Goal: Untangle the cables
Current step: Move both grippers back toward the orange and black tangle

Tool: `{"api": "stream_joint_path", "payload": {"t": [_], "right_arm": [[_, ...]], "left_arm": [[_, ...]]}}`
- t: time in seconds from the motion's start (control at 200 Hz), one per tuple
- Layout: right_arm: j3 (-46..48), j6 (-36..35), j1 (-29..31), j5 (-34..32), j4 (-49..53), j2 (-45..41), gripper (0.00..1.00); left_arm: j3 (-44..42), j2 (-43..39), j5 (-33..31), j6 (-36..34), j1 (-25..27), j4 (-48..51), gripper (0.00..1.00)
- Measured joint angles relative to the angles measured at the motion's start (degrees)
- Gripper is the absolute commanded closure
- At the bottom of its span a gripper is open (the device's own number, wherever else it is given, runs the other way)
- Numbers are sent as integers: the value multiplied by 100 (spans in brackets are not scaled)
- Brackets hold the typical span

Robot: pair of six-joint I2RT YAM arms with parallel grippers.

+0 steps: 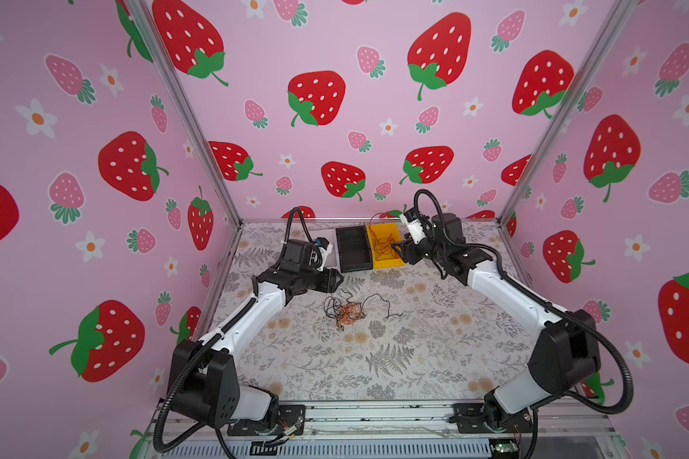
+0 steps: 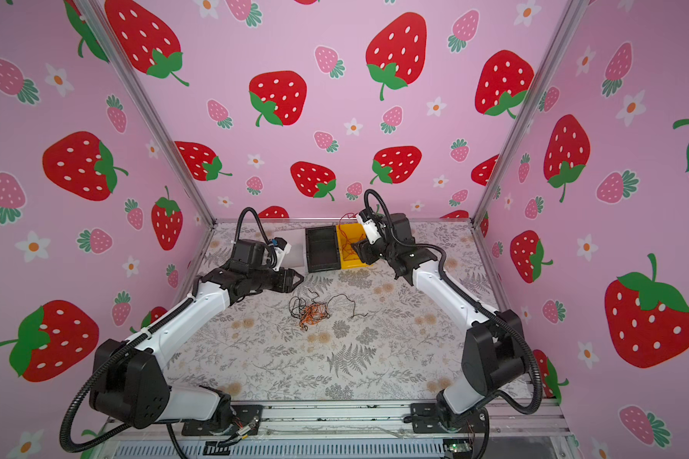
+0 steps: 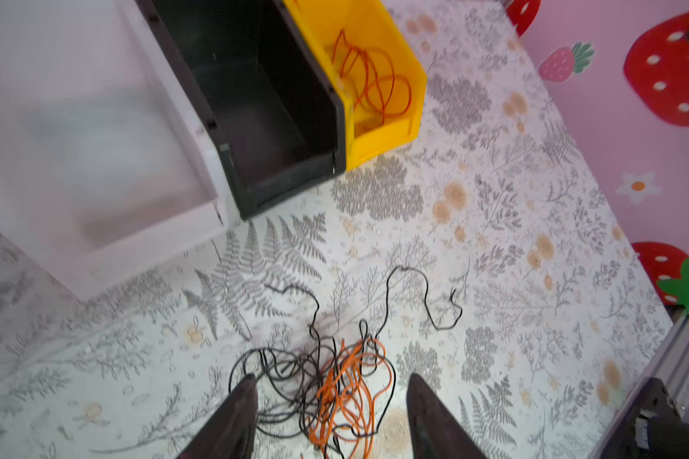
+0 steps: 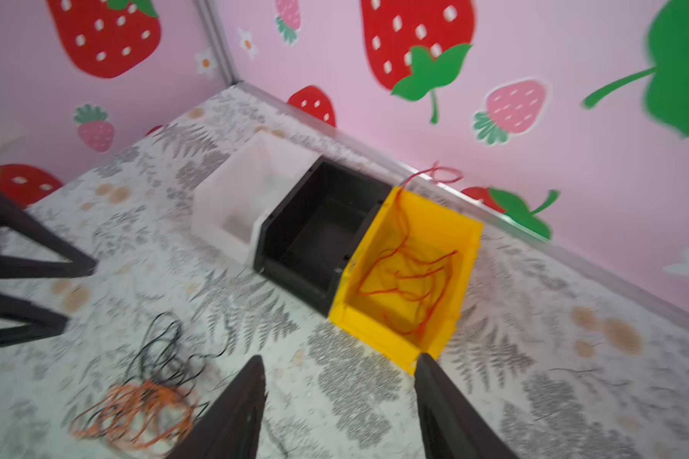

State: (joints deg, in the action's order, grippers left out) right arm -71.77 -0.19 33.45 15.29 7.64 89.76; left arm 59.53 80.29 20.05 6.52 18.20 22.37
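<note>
A tangle of black and orange cables (image 1: 345, 312) (image 2: 313, 312) lies mid-table, with one black strand (image 1: 378, 302) trailing off to the right. A red cable (image 1: 382, 244) (image 4: 410, 274) sits loose in the yellow bin (image 1: 388, 263), one loop hanging over its far rim. My left gripper (image 1: 337, 278) (image 3: 331, 377) hovers open just behind and above the tangle (image 3: 347, 389), its fingers either side of it and not touching. At the yellow bin's (image 4: 378, 337) near right corner, my right gripper (image 1: 399, 252) (image 4: 341, 357) stands open and empty.
A white bin (image 4: 231, 214), a black bin (image 1: 355, 269) and the yellow bin stand side by side against the back wall. The strawberry-patterned walls close in the table on three sides. A metal rail (image 1: 374, 417) runs along the front edge.
</note>
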Motion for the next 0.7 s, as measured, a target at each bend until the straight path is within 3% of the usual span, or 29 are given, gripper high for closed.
{"api": "stream_joint_path", "payload": {"t": [0.22,0.375,0.585,0.695], "right_arm": [[459,-352,765,116,424,1141,33],[212,-634,807,70,619,1768,31],[-372,-1049,809,-127,715,2124,31],[-382,-1196,817,-155,699,2271,38]], "left_arm": [[-382,-179,-20,9,240,129,36],[-584,-533,-168,-24,238,72,26],[-918,-896,-317,-83,238,-42,21],[-1040,-970,-356,-136,238,-136,21]]}}
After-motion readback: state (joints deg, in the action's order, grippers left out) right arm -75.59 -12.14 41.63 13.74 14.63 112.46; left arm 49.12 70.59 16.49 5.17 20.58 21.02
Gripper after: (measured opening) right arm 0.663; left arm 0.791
